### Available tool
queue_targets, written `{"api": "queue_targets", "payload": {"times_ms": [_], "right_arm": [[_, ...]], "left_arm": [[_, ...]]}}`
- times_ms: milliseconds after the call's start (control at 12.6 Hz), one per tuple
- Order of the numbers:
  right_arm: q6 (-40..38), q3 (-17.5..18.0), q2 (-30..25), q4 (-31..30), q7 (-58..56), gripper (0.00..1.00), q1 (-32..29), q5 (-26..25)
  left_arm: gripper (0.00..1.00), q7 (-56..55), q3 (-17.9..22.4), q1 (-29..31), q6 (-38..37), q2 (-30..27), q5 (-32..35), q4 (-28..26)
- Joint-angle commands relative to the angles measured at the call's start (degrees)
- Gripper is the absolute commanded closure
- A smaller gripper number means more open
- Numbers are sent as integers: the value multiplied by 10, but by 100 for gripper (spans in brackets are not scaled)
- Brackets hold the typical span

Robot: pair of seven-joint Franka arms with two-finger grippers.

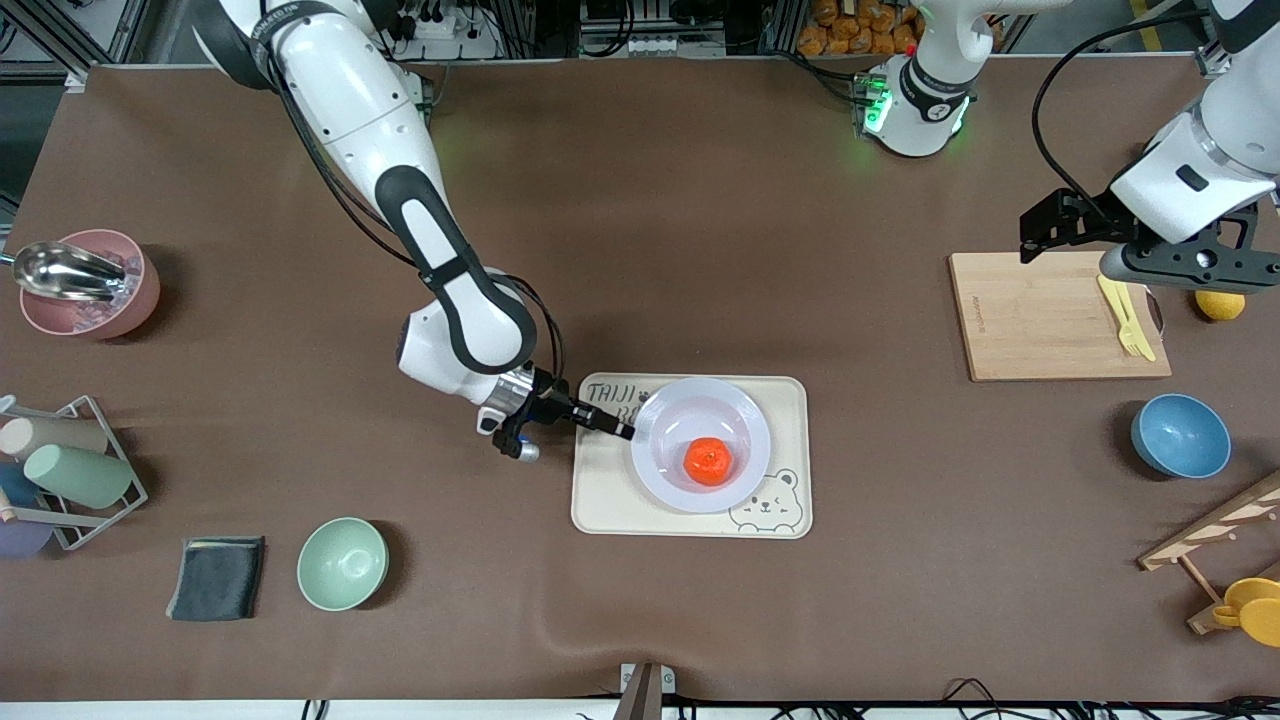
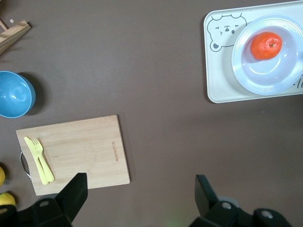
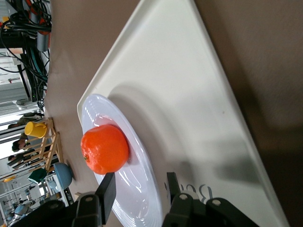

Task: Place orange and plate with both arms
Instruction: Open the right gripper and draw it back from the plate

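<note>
**Right pincer at the plate's rim, orange riding inside**

Low over the table, my right gripper (image 1: 622,431) has the rim of the plate (image 1: 745,410) between its two fingers (image 3: 106,191), one finger above the rim and one under it. They stand about half open, not closed on the rim. The plate sits on the cream bear tray (image 1: 790,510), straight out from my fingertips, and the orange (image 1: 709,461) lies in the plate's hollow, past the rim I straddle.

My judgement of handling: the plate is stiff, glossy and likely slippery, so a rim pinch needs firm, square pressure. It is light, yet the round orange will roll toward any low side, so any lift should stay level and slow. The orange itself is soft-skinned and easy to take across its middle.

My left gripper (image 2: 142,198) waits spread wide, up over the wooden cutting board (image 1: 1040,320), well apart from the tray.
</note>
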Motion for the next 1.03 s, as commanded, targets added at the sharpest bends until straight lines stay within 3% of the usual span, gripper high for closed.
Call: {"api": "queue_targets", "payload": {"times_ms": [0,158,475,712,950], "right_arm": [[-30,4,-22,-12,31,49,-25,-47],[-58,3,-28,-13,54,49,-47,-88],[-137,-1,-45,5,158,49,-106,-260],[-232,-6,-56,22,165,45,-165,-311],[-271,-2,-68,25,164,36,-222,-396]], "left_arm": [[0,-7,-2,2,8,1,13,2],[0,-6,-2,2,9,1,13,2],[0,-6,-2,3,12,1,13,1],[0,-6,-2,2,12,1,13,1],[0,-7,-2,3,12,1,13,0]]}}
